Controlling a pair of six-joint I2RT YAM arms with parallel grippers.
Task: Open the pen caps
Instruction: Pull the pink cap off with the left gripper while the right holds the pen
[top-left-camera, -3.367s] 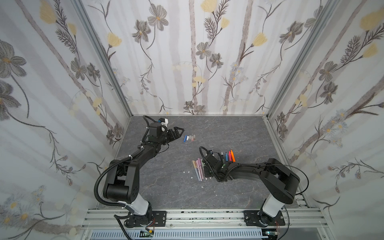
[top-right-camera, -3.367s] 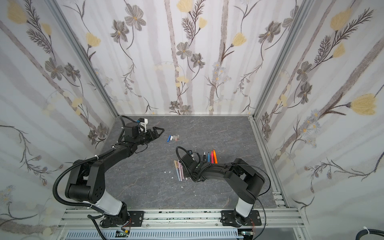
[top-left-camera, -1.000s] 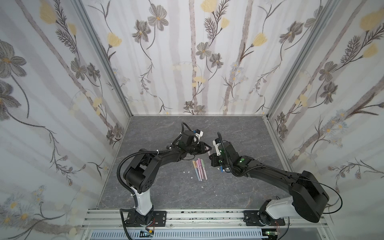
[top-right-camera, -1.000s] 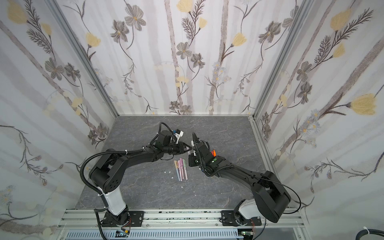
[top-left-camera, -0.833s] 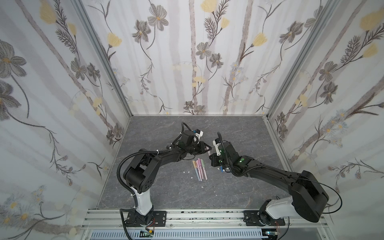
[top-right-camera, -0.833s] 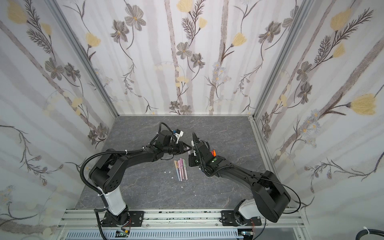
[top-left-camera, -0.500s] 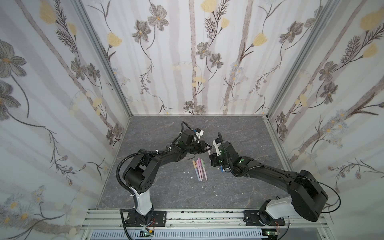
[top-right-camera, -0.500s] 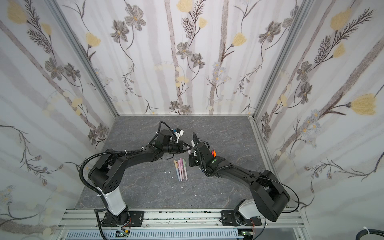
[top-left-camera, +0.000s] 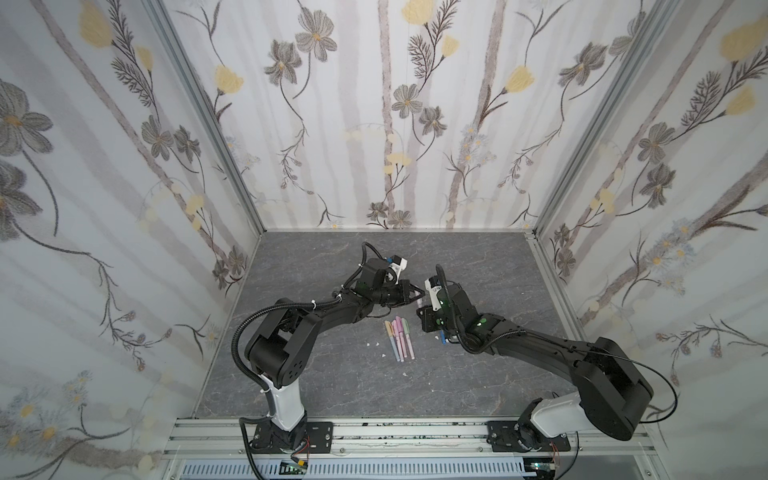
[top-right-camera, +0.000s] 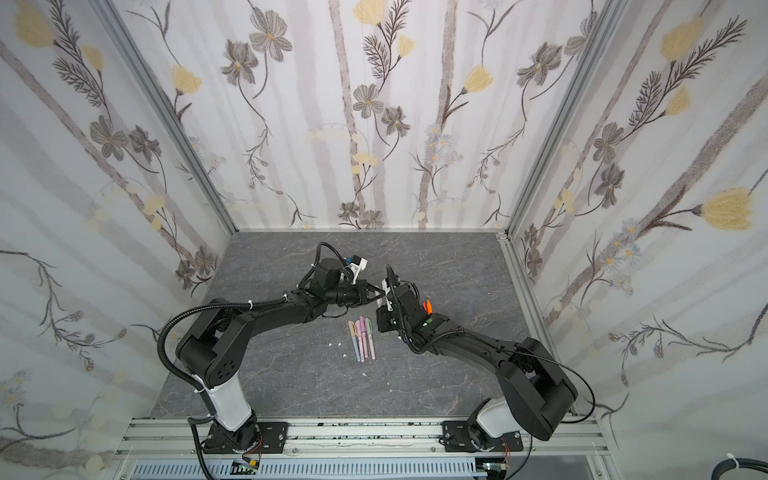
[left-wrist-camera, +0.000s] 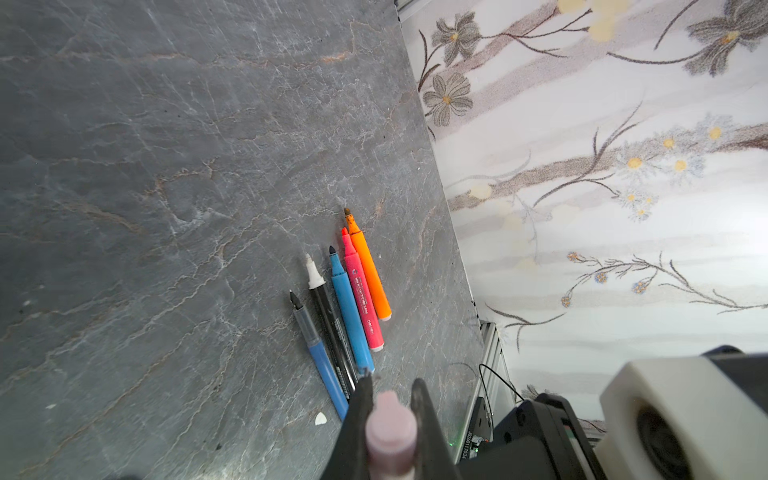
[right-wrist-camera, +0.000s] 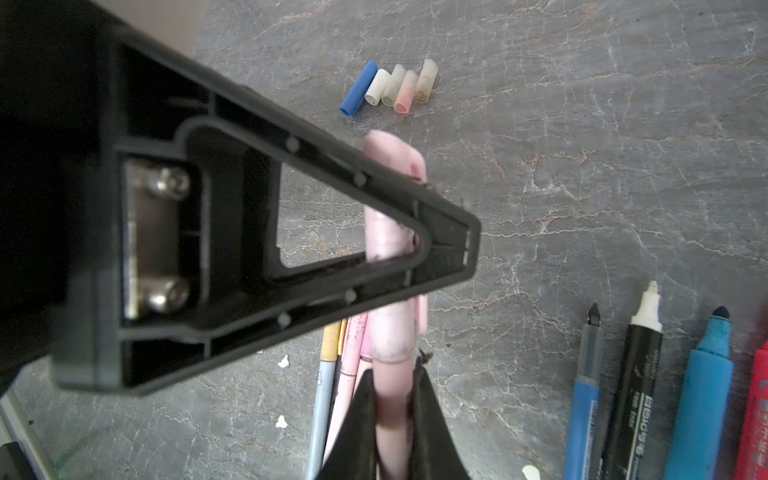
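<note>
I hold one pink pen (right-wrist-camera: 391, 409) up in the air above the worktop (left-wrist-camera: 166, 166), between my two arms. My right pincer (right-wrist-camera: 394, 376) pinches its thin body, close to where the cap begins. My left pincer (left-wrist-camera: 391, 388) pinches the pink cap (right-wrist-camera: 390, 158) from the sides. Both are squeezed tight on it.

I think the pen is very light. It looks like hard plastic, so it should not bend or squash. But it is smooth and round, so it could slip or spin in my grip. I guess the cap sits on with a little snap. So the best place to hold the cap is around its middle, not at its tip. The body is best held close to the cap. The pull should go straight along the pen. A crooked pull could twist it out. The cap has a small clip on one side, and I should not press on that.

Five loose caps (right-wrist-camera: 392, 85) lie in a row on the worktop. Five open markers (left-wrist-camera: 349, 299) lie side by side. A few pastel pens (top-left-camera: 400, 338) lie below the pink pen and look capped.
</note>
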